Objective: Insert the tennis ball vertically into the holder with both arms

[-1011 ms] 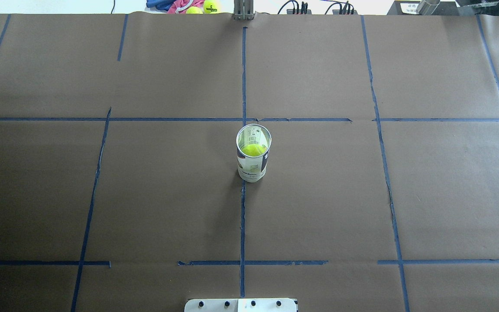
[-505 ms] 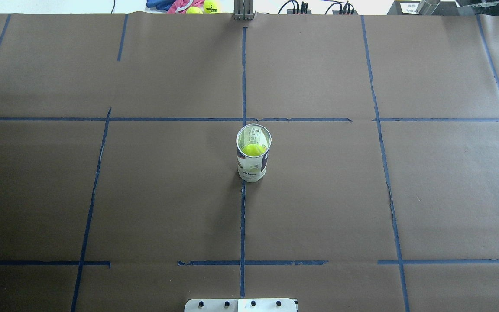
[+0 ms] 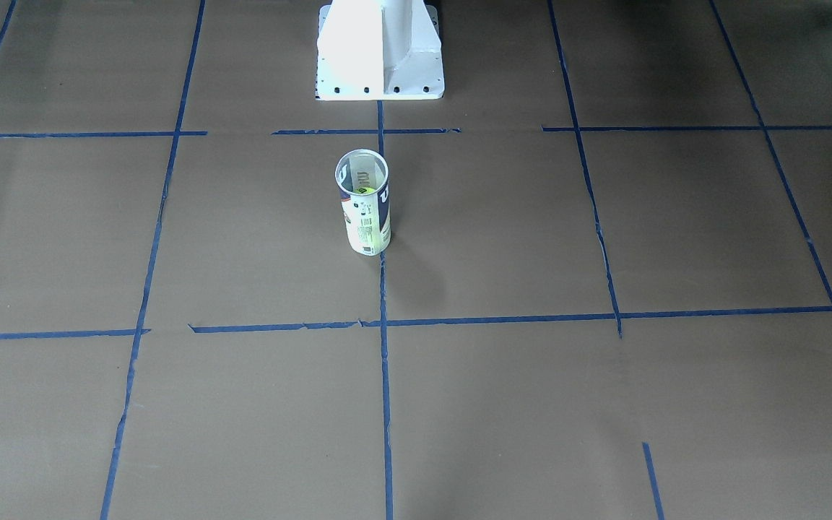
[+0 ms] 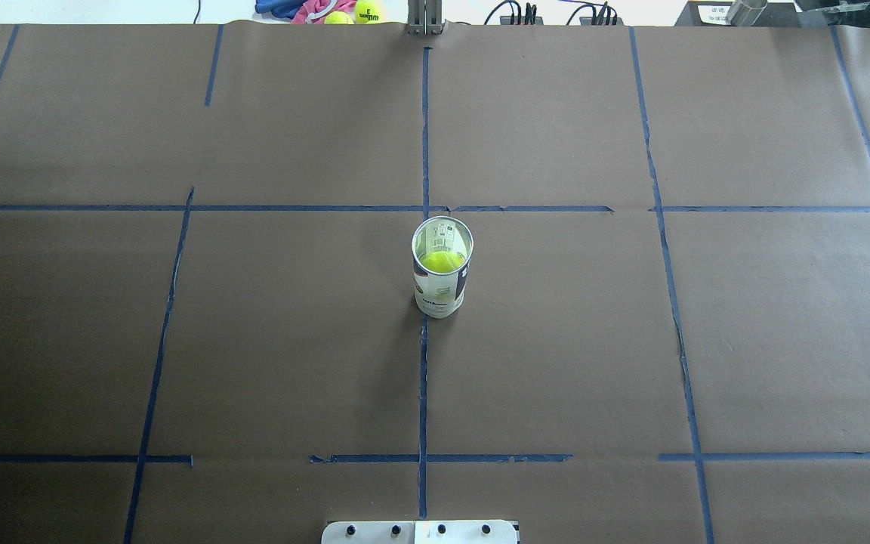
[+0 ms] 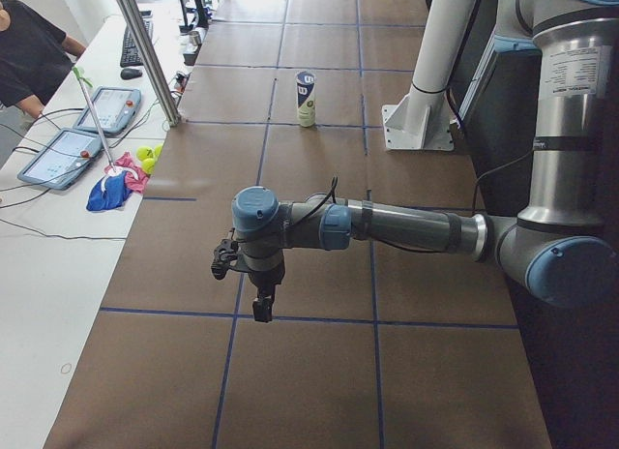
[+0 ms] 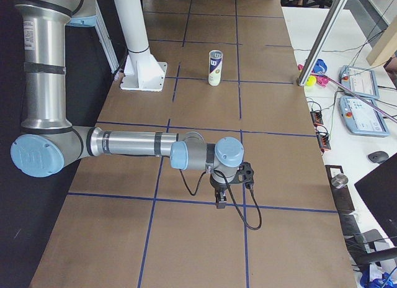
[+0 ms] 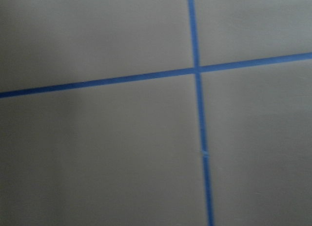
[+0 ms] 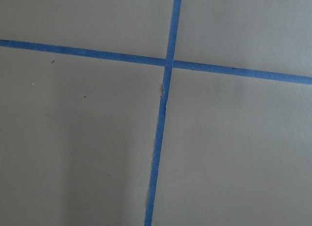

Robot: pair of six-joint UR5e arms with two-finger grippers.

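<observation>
Reads as done, or all but. Shows the tennis ball (image 4: 442, 262) already down inside the holder (image 4: 441, 293), glimpsed through the open mouth from overhead. Places the holder upright near the middle of the table (image 4: 254, 340), on the centre tape line, at 12 o'clock from the white pedestal (image 4: 374, 532). Leaves, by this judgement, nothing more to insert; at most a check on the ball's depth, not readable from here.

Keeps both arms well apart from the holder. Has the left arm (image 5: 406, 226) stretched level and low over the table, wrist bent down, left pincer (image 5: 262, 312) pointing straight down above a crossing of blue tape (image 7: 197, 70), with the holder far off at about 1 o'clock in that side view. Mirrors this with the right arm (image 6: 130, 143): forearm level, right pincer (image 6: 220, 203) pointing down near another tape crossing, holder far off at 12 o'clock. Shows nothing held in either pincer. Cannot tell how wide either one stands: caught by the side views only, with bare paper and tape alone in the wrist views.
</observation>
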